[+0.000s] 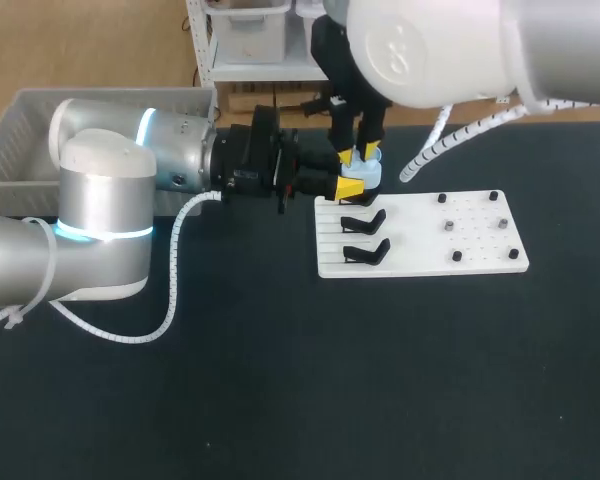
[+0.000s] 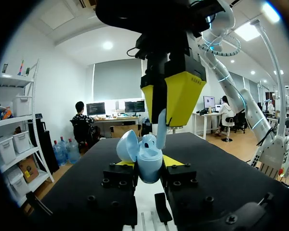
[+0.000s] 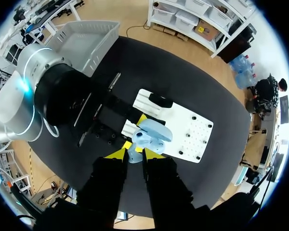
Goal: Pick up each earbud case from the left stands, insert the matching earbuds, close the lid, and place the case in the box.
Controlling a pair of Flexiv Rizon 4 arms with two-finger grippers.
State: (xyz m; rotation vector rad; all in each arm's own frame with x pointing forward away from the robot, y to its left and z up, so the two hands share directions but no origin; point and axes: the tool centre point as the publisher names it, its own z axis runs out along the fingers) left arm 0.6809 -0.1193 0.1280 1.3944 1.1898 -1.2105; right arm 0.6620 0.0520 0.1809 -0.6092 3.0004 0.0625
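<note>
Case [image 2: 149, 156] fills left claw [image 2: 148, 165], earbud [image 2: 160, 130] fills right claw [image 3: 135, 154].

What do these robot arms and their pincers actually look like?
Both are thick rounded tubes, silver-grey with glossy white joint caps. The left arm carries glowing light-blue rings; the right arm shows mostly white. A white spiral-wrapped cable trails beside each. The left gripper and right gripper are black, each with two fingers tipped bright yellow.
</note>
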